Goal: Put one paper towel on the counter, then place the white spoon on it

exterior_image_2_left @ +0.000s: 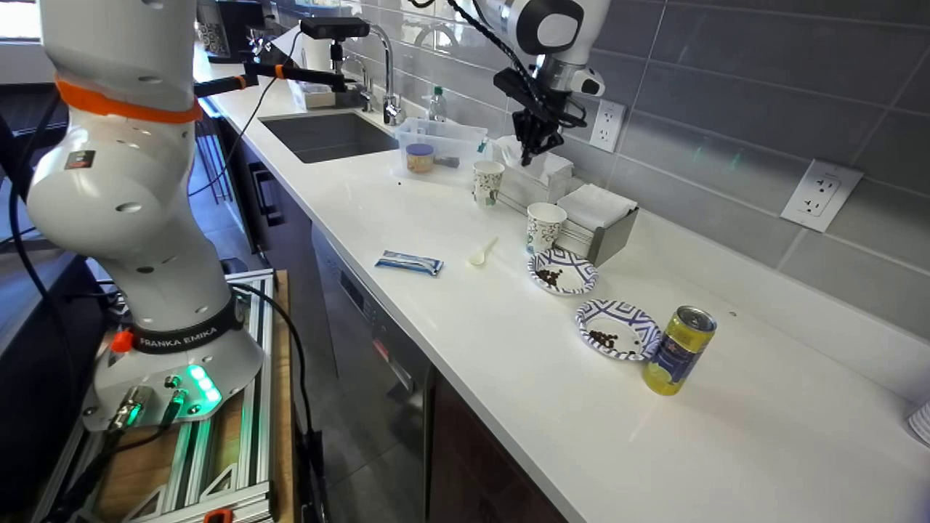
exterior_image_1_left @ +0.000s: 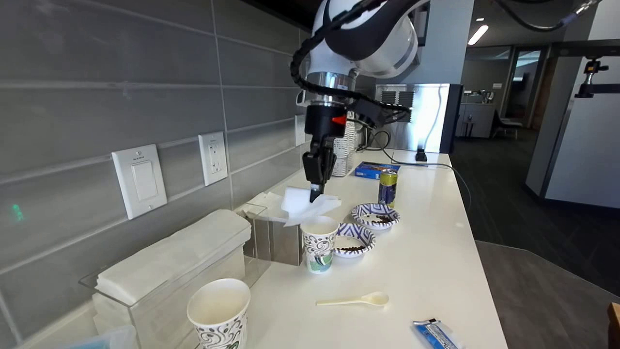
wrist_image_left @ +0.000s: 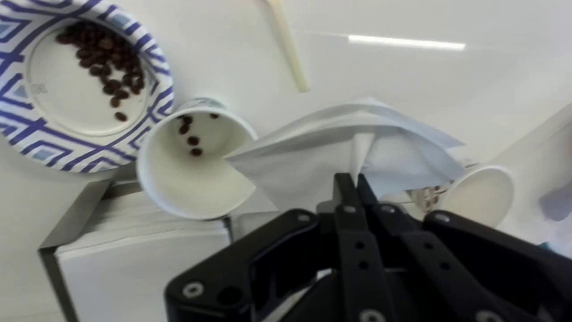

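My gripper (exterior_image_1_left: 316, 193) is shut on a white paper towel (exterior_image_1_left: 302, 207) and holds it in the air over the towel holders and cups. In the wrist view the fingertips (wrist_image_left: 356, 180) pinch a fold of the towel (wrist_image_left: 304, 163), which spreads to both sides. The white spoon (exterior_image_1_left: 376, 298) lies on the white counter (exterior_image_1_left: 431, 271), apart from the gripper. The spoon also shows in an exterior view (exterior_image_2_left: 481, 254), and its handle shows in the wrist view (wrist_image_left: 290, 49); its bowl is out of that view.
Paper cups (exterior_image_1_left: 319, 242) (exterior_image_1_left: 220, 310) stand by the towel holders (exterior_image_1_left: 283, 242) (exterior_image_1_left: 179, 271). Patterned bowls (exterior_image_2_left: 563, 272) (exterior_image_2_left: 617, 330) hold dark beans. A yellow can (exterior_image_2_left: 679, 350) stands beside a bowl. A blue packet (exterior_image_2_left: 409, 262) lies near the counter's front edge. The tiled wall is behind.
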{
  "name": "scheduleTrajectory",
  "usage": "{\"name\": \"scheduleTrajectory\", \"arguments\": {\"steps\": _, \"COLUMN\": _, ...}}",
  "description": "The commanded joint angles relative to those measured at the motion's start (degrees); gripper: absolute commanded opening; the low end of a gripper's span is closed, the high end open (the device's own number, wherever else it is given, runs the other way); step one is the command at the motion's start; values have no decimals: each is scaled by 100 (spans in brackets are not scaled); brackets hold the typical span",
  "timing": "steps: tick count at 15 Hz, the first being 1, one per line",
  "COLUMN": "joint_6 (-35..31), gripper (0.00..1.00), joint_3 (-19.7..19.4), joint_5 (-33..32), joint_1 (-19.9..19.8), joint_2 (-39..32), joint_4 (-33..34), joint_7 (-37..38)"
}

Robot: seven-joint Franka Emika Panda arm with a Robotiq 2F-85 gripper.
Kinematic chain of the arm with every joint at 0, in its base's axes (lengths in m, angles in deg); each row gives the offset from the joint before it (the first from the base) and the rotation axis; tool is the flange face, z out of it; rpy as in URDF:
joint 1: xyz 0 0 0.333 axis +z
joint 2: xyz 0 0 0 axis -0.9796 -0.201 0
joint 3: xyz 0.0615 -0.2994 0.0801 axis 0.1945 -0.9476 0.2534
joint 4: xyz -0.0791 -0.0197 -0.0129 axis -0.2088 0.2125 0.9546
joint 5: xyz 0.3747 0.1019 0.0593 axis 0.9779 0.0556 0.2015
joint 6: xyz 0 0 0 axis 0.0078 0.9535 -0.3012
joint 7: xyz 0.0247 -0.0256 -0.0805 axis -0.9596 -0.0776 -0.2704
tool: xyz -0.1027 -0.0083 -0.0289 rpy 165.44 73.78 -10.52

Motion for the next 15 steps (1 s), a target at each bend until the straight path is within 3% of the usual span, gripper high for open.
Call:
{"name": "scheduleTrajectory", "arguments": {"steps": 1, "joint_6": 155, "gripper": 1, "joint_3": 6, "joint_5": 150, "joint_1": 32, "joint_2": 84, "joint_4": -53, "joint_7": -112}}
{"name": "scheduleTrajectory", "arguments": {"steps": 5, "joint_6": 204, "gripper": 0, "joint_3": 31, "joint_5": 274, "joint_1": 18, "joint_2": 191, "joint_4": -177, "joint_7": -243}}
{"name": "scheduleTrajectory", "arguments": {"steps": 15, "joint_6": -277, "gripper": 0, "joint_3": 240, "joint_5": 830, "joint_1": 101, "joint_2": 402, "joint_4": -1773, "joint_7": -868}}
